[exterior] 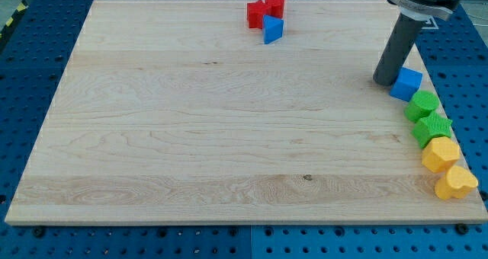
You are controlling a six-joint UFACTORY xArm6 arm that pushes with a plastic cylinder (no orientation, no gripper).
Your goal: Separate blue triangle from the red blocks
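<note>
Your blue triangle [273, 29] sat at 12 o'clock on the desk [191, 122], touching the two red blocks [264, 11] just above it, so no separation yet. My tip [383, 81] was parked at 3 o'clock, right beside the blue cube [406, 84], well apart from the target. Green blocks [427, 116] and yellow blocks [447, 167] lined the right edge, likely cleared out of the way. No jaws on this rig, just a rod. You'd need a long run toward 10 o'clock next.

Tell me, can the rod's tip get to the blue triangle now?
Probably yes. My tip sits beside the blue cube at the view's right, and only bare board lies between it and the blue triangle.
</note>
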